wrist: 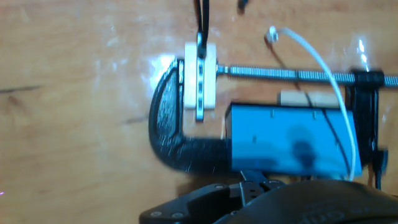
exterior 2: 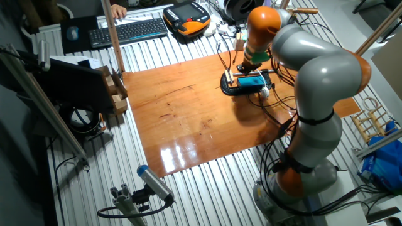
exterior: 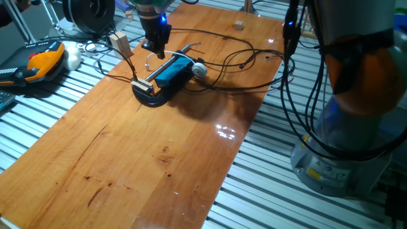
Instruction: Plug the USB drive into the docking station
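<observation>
The end effector (exterior: 154, 46) hangs just above the blue docking station (exterior: 172, 72). Its fingers are pinched together, but I cannot tell if it holds the USB drive. The docking station sits in a black clamp (wrist: 177, 140) near the far end of the wooden bench (exterior: 146, 165). A pale block (wrist: 199, 84) is squeezed in the clamp. The near part of the bench has lots of bare room. Black cables (exterior: 235, 67) loop beside the docking station.

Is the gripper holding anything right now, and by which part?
Cannot tell. The fingers are dark and blurred at the hand view's bottom edge, beside the docking station; no held thing shows.
</observation>
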{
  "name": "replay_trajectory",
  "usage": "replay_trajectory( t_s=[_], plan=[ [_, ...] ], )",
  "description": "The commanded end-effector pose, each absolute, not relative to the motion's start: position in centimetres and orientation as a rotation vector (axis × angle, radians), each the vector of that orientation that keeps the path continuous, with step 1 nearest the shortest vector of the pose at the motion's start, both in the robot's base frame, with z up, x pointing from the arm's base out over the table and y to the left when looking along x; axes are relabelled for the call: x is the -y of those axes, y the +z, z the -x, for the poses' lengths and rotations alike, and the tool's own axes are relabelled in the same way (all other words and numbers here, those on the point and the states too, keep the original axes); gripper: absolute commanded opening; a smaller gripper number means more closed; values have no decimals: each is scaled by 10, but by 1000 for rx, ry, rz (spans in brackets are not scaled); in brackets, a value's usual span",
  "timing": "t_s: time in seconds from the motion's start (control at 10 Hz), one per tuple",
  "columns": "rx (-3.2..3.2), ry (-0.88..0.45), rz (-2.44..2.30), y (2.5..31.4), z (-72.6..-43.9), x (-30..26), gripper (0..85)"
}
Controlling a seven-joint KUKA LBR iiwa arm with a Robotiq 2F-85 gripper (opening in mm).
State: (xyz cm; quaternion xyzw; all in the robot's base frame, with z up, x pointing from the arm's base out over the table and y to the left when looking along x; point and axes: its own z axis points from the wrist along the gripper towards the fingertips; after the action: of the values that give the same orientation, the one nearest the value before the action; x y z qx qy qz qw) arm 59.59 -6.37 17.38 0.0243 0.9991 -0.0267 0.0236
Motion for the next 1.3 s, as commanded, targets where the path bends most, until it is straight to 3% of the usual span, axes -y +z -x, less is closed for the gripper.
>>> replay_trajectory(
  t_s=[0.0,0.7,1.2],
  plan=[
    [-3093,-91,-64,175,-610,67,0],
    [-3091,-56,-43,163,-634,101,0],
    [-3065,-38,-38,136,-646,103,0]
  ],
)
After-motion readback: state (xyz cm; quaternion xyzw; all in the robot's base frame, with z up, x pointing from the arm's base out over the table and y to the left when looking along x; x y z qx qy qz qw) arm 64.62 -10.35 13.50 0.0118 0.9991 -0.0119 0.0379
